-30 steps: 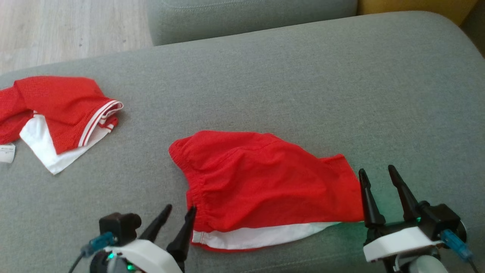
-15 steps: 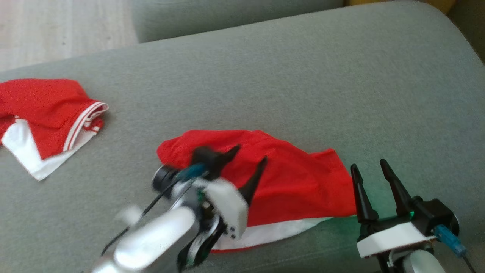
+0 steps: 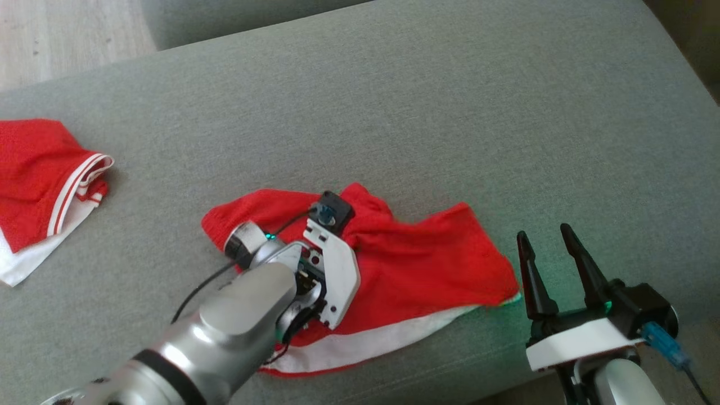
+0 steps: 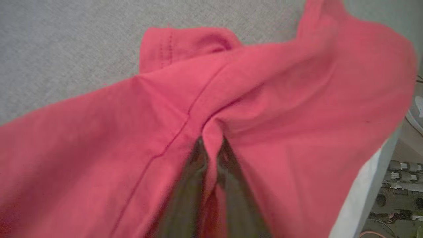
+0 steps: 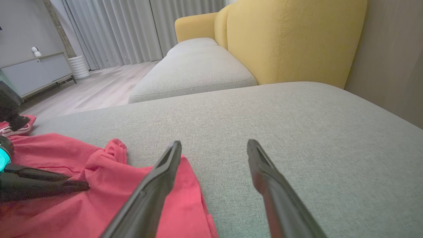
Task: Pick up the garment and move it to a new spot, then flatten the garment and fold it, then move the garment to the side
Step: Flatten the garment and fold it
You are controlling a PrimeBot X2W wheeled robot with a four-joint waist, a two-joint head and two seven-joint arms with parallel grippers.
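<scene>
My left claw (image 4: 211, 145) pinches a raised fold of the red garment (image 3: 427, 270), lying near the front edge of the cushion (image 3: 450, 112); my right claw (image 3: 544, 235) gapes just beside its right corner.

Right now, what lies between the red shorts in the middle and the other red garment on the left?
Only bare grey cushion separates the shorts from the other garment, as the head view shows.
</scene>
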